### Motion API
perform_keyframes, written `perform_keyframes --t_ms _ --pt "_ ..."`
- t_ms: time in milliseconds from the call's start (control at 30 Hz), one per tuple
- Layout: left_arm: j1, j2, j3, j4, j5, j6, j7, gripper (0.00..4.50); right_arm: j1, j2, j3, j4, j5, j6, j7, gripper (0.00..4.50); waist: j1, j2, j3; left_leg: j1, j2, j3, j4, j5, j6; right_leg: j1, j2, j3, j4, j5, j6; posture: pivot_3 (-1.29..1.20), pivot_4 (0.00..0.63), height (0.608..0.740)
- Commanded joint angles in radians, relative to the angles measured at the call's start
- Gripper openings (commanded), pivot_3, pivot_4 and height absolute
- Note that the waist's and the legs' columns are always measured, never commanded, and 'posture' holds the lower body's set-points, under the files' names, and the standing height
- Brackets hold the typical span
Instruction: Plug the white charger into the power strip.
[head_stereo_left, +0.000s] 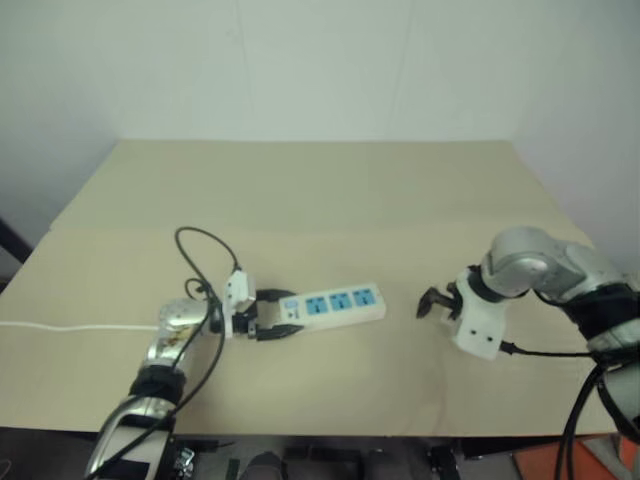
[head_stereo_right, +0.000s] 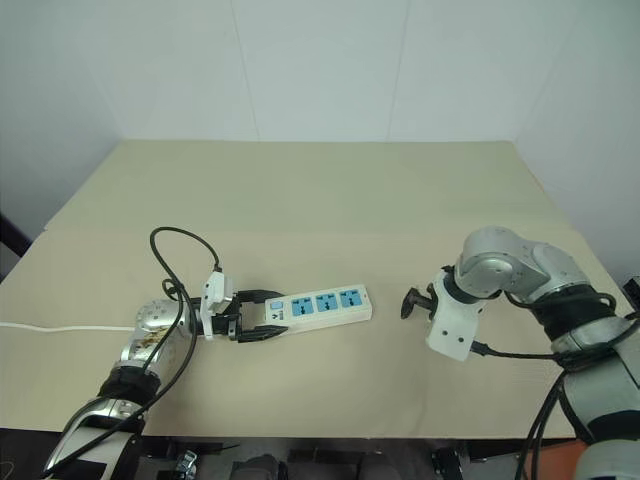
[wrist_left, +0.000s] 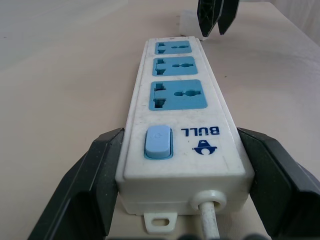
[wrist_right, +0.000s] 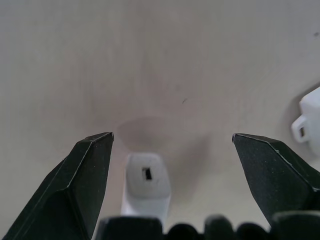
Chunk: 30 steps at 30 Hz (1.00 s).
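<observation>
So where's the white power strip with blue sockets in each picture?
Left eye view: the long white plastic power strip lies near the centre.
Right eye view: near the centre again.
Left wrist view: in the middle, between the left gripper's fingers.
Right wrist view: a white corner at the edge, likely its far end.
Shared landmark: the right gripper's black fingers, just past the strip's far end.

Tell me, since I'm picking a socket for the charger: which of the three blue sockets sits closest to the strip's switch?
The socket right beside the blue switch on the power strip, at the end that the left gripper straddles. The other two lie further toward the far end.
</observation>
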Motion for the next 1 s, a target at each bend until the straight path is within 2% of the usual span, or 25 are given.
perform_keyframes --t_ms 33,500,700,800,1000 --pt "0.012 -0.004 -0.015 -0.016 0.006 0.009 0.006 3.25 -0.039 0.003 -0.002 0.039 -0.033 -0.035 -0.043 4.5 0.0 0.0 0.0 0.0 0.0 0.0 0.0 0.0 0.0 0.0 0.0 0.0 0.0 0.0 0.0 0.0 0.15 0.74" --pt "0.016 -0.006 -0.018 -0.013 0.009 -0.001 0.006 3.25 -0.091 0.031 0.041 0.16 -0.191 -0.118 -0.187 4.5 -0.002 0.0 0.0 0.0 0.0 0.0 0.0 0.0 0.0 0.0 0.0 0.0 0.0 0.0 0.0 0.0 0.15 0.74" --pt "0.019 -0.007 -0.018 -0.015 0.011 -0.004 0.011 3.25 -0.111 0.033 0.067 0.186 -0.223 -0.127 -0.207 4.5 -0.002 0.0 0.0 0.0 0.0 0.0 0.0 0.0 0.0 0.0 0.0 0.0 0.0 0.0 0.0 0.0 0.15 0.74" --pt "0.018 -0.01 -0.015 -0.012 0.011 -0.008 0.019 3.25 -0.117 0.037 0.078 0.195 -0.224 -0.124 -0.209 3.88 -0.002 0.0 0.0 0.0 0.0 0.0 0.0 0.0 0.0 0.0 0.0 0.0 0.0 0.0 0.0 0.0 0.15 0.74" --pt "0.014 -0.011 -0.015 -0.003 0.012 -0.011 0.025 3.25 -0.127 0.045 0.094 0.21 -0.242 -0.142 -0.227 1.89 -0.006 0.0 0.0 0.0 0.0 0.0 0.0 0.0 0.0 0.0 0.0 0.0 0.001 0.0 0.0 0.0 0.15 0.74"
